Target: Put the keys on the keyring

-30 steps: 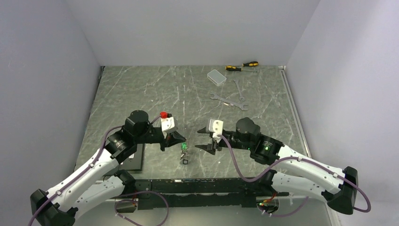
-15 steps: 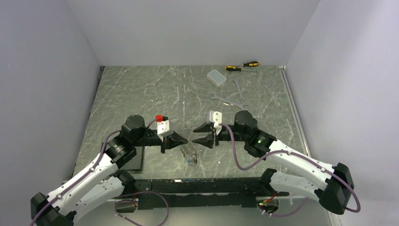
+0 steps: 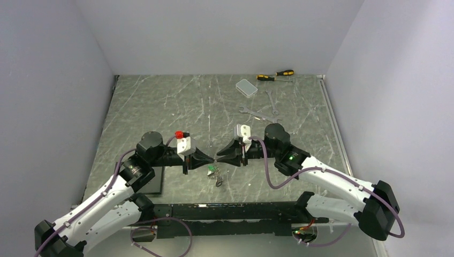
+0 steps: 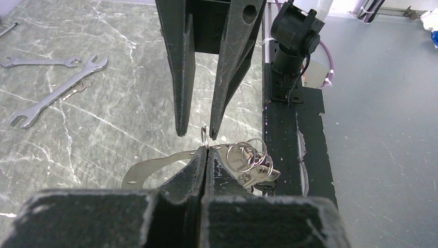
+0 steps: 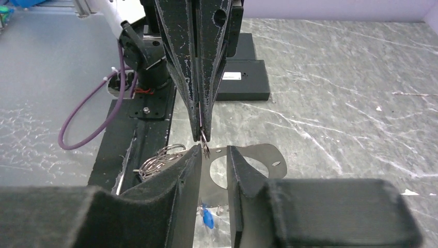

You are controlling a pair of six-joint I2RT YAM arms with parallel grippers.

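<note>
My left gripper (image 3: 210,159) is shut, and a thin silver wire ring shows edge-on at its tips (image 4: 205,138); I take this for the keyring. A bunch of silver rings (image 4: 249,154) and keys (image 4: 261,176) sits just right of the left gripper's fingers. My right gripper (image 3: 219,158) faces the left one tip to tip. It is open, with its jaws on either side of the ring (image 5: 204,138) and nothing held. A blue key head (image 5: 207,219) shows below. A green-headed key (image 3: 212,170) lies under the tips.
A flat silver plate with a round hole (image 5: 261,157) lies under the grippers. Two wrenches (image 3: 259,114), screwdrivers (image 3: 275,75) and a white box (image 3: 246,87) lie at the back right. A black box (image 3: 155,181) sits by the left arm, and the black base rail (image 3: 230,211) runs along the near edge.
Both grippers have moved toward each other until their tips meet. The right jaws have narrowed around the ring. The key bunch below has shifted slightly.
</note>
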